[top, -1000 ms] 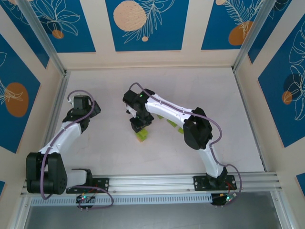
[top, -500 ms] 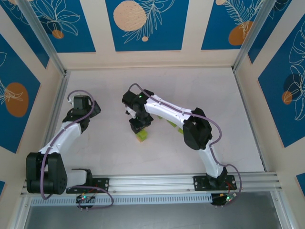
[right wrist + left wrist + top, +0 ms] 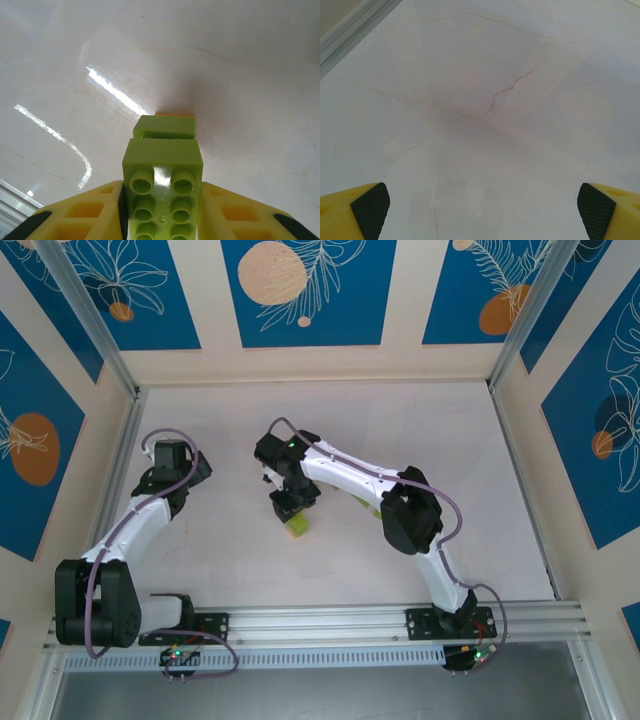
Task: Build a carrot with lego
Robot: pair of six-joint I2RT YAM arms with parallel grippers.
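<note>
My right gripper (image 3: pixel 162 212) is shut on a long lime-green lego brick (image 3: pixel 162 190), studs facing the camera, between its yellow fingers (image 3: pixel 75 215). Joined beyond it are a smaller lime-green brick (image 3: pixel 165 126) and a sliver of orange brick (image 3: pixel 175 114), which form the part-built carrot pointing down at the table. In the top view the right gripper (image 3: pixel 290 503) stands at mid table with the carrot's lime-green end (image 3: pixel 297 528) poking out below it. My left gripper (image 3: pixel 170 468) hangs open at the left, with bare table between its pads (image 3: pixel 370 210).
A loose lime-green brick (image 3: pixel 374 509) peeks out beside the right forearm. The white table (image 3: pixel 430 440) is walled by blue-patterned panels, with a metal rail (image 3: pixel 330 620) along the near edge. A metal edge strip (image 3: pixel 350 30) runs by the left gripper.
The right gripper has shifted slightly to the left with the brick stack held in it. The left arm has not moved.
</note>
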